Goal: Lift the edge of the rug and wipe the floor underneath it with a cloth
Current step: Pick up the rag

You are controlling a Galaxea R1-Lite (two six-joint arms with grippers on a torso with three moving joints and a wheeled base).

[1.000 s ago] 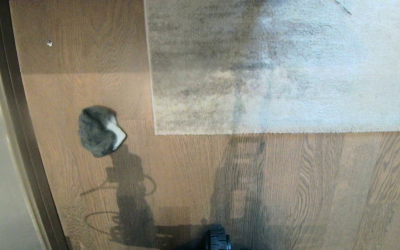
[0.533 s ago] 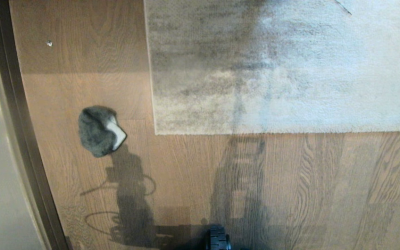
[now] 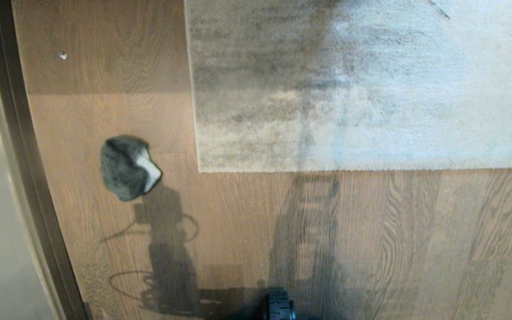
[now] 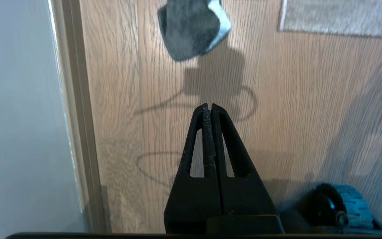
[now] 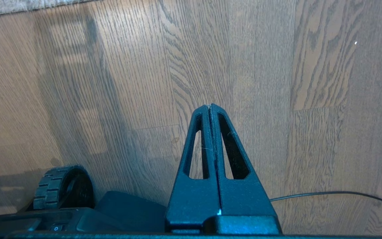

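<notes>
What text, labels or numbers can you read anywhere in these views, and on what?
None can be read.
The rug, cloth and floor carry no print.
The left gripper and right gripper, both shut, bear no markings.
The base shows a small round button with a symbol, too small to read.
</notes>
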